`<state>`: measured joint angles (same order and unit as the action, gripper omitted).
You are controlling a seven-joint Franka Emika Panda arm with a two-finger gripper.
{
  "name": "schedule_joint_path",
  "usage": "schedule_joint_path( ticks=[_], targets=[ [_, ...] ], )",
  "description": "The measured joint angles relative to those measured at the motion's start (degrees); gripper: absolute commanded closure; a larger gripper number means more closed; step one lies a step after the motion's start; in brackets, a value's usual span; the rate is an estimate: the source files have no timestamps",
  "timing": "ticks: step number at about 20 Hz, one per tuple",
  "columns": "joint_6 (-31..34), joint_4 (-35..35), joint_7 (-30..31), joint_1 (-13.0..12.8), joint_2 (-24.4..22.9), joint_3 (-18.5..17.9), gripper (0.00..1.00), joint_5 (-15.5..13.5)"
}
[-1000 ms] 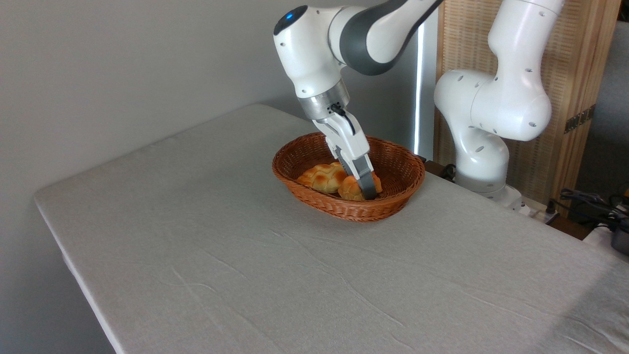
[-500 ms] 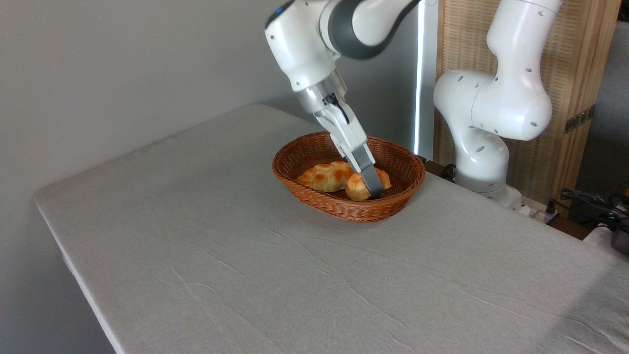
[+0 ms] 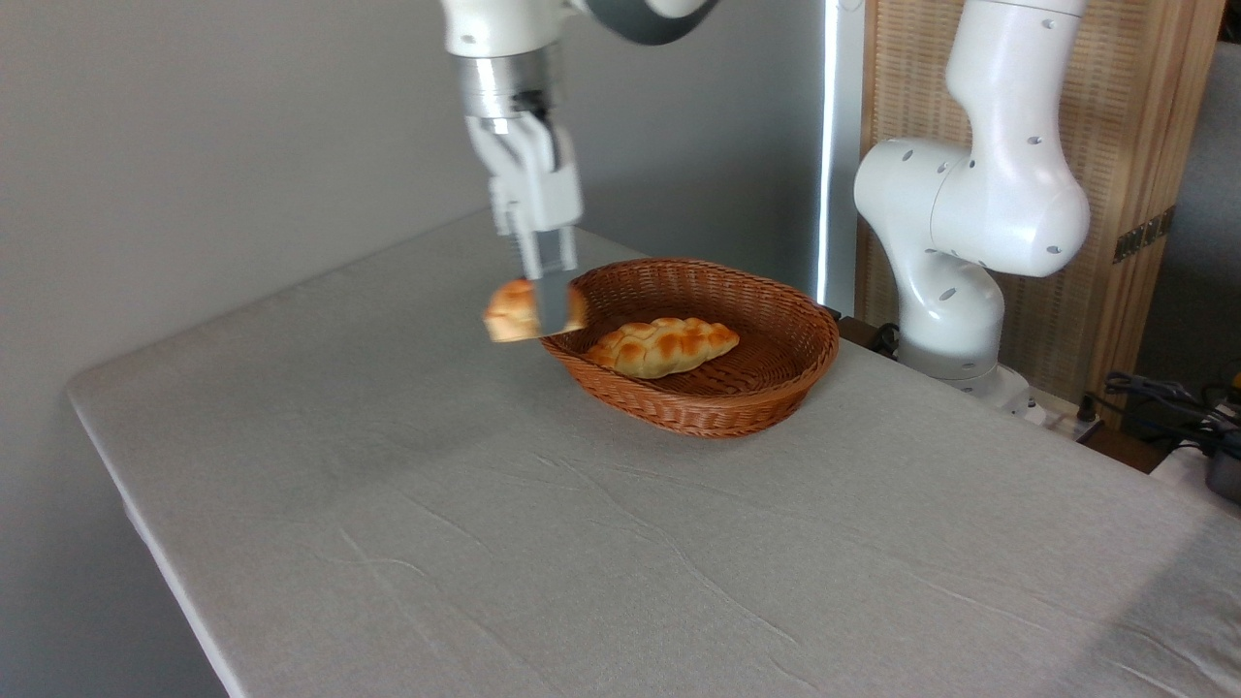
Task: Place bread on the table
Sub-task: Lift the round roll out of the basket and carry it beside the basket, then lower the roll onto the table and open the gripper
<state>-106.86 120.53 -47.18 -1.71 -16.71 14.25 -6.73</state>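
The worktop [image 3: 407,504], a wide slab under wrinkled grey cloth, lies bare across its left and near parts. Above its far middle the gripper [image 3: 549,315] hangs straight down from the arm, closed on the bread [image 3: 512,310], which is clear of the surface and just left of the basket's left rim. A second ago that bun sat low in the right of the wicker basket [image 3: 756,402] with the gripper still open at it; it has since been lifted out and carried left over the rim, so the pick is done and the carry is under way. The bun is motion-blurred, so how squarely it sits between the fingers is hard to judge. Right of it, the paler braided loaf [image 3: 664,346] rests alone in the basket, unmoved. What remains, in my judgement, is lowering the bun onto open cloth to the left of the basket and releasing it.
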Motion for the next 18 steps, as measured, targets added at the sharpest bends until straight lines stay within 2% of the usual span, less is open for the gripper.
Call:
schedule_joint_path(
  ticks=[1,2,4,6,8,10,12,18],
  targets=[
    [-1.5,-3.4,2.4,-0.1,3.9,0.3,0.62,-0.2],
    [-2.8,-6.7,4.2,-0.2,8.3,1.1,0.56,-0.2],
    [-4.2,-13.1,7.1,-0.4,17.5,3.9,0.2,0.6],
    [-4.5,-17.6,9.1,-1.0,24.7,5.6,0.0,3.6],
    [-4.5,-19.9,9.3,-1.6,28.3,5.9,0.0,7.1],
    [-4.4,-20.3,9.1,-2.6,29.7,5.9,0.0,11.8],
    [-4.4,-20.3,9.1,-4.0,30.6,6.0,0.0,14.6],
    [-4.3,-20.7,9.1,-4.6,30.9,5.9,0.0,15.5]
  ],
)
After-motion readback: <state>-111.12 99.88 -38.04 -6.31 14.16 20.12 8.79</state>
